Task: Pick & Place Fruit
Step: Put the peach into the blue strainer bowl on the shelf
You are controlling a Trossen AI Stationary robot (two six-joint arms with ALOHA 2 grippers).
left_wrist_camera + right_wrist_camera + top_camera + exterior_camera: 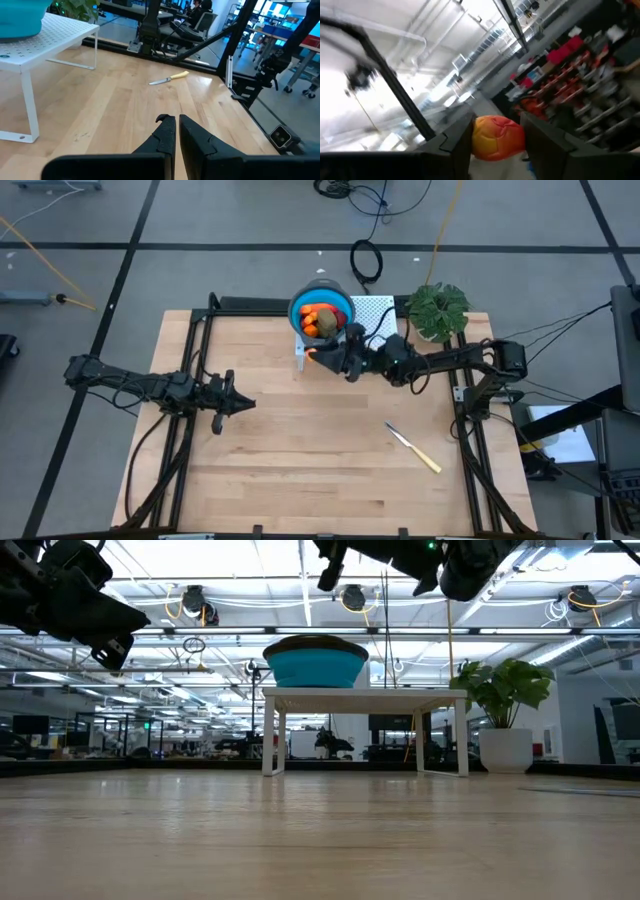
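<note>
A red-yellow fruit piece is held in the right claw beside the blue bowl.

The left claw (232, 402) is seen over bare wooden surface (300, 470) with its fingers nearly pressed together around nothing. Further right, the right claw (495, 137) is clamped on the red-yellow fruit piece (497, 136), raised just beside the blue bowl (322, 306), in which more fruit (320, 322) is piled. The bowl is carried on a white rack (365, 695). A yellow-handled knife (415, 448) lies on the surface, well below the right claw in the high view.
</note>
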